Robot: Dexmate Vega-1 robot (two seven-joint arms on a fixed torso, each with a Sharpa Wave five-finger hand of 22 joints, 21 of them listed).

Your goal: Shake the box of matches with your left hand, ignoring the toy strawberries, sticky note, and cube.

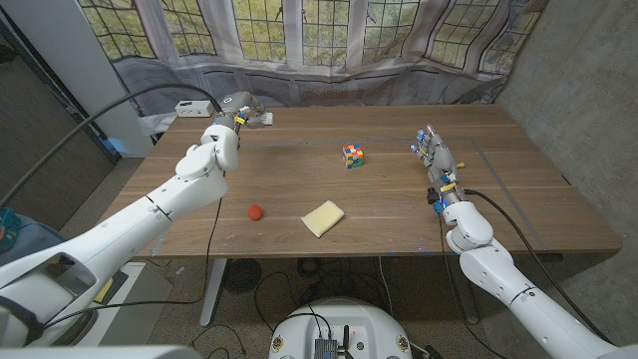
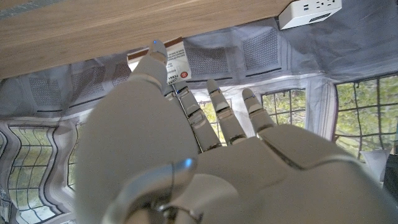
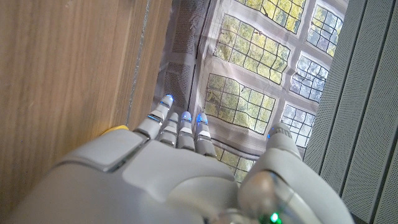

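Left hand at the table's far left corner, pinching the matchbox between thumb and fingers, lifted off the wood. Right hand at right side, fingers straight and together, holding nothing. Cube, strawberry, sticky note mid-table.

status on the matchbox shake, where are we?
Done: left hand has reached the far left of the table and holds the box of matches, apparently lifted. In hand: the shake itself; a still cannot show motion. Left: setting it down. Strawberry, sticky note and cube lie apart from both hands; right hand holds nothing.
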